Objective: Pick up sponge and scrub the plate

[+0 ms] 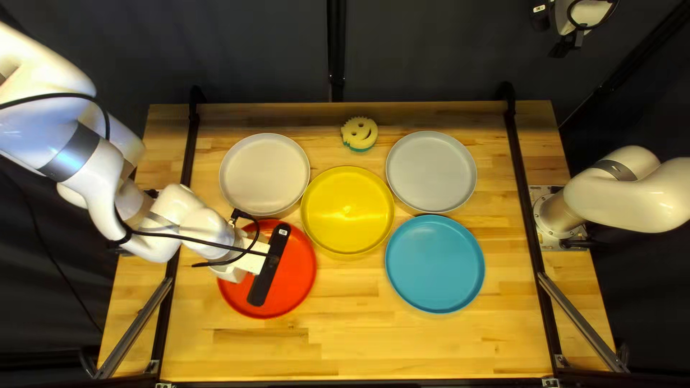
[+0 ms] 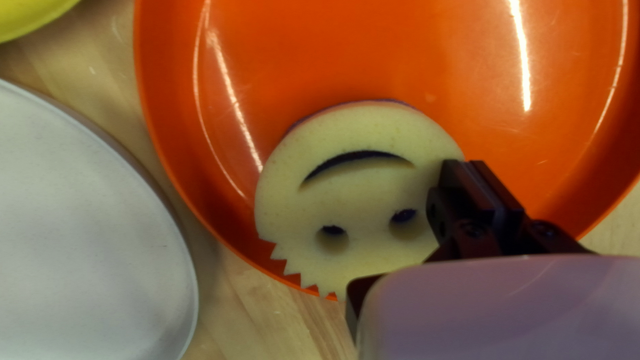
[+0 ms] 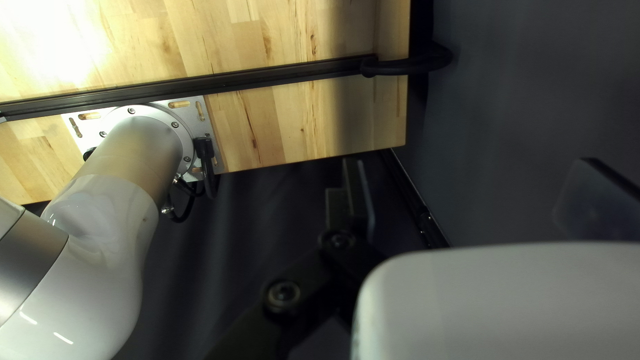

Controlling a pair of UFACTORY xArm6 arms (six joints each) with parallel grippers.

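On the red plate (image 1: 296, 280), left wrist view is showing a sponge (image 2: 360, 193) that the left arm (image 1: 176, 219) is hiding in top left view. Sponge is looking round, pale yellow, smiley, zigzag on one edge. It's sitting beside and partly under the left pincer (image 1: 251, 260), which is holding nothing, fingers together. Right pincer (image 1: 566, 44) is hanging wide open, gripping nothing.
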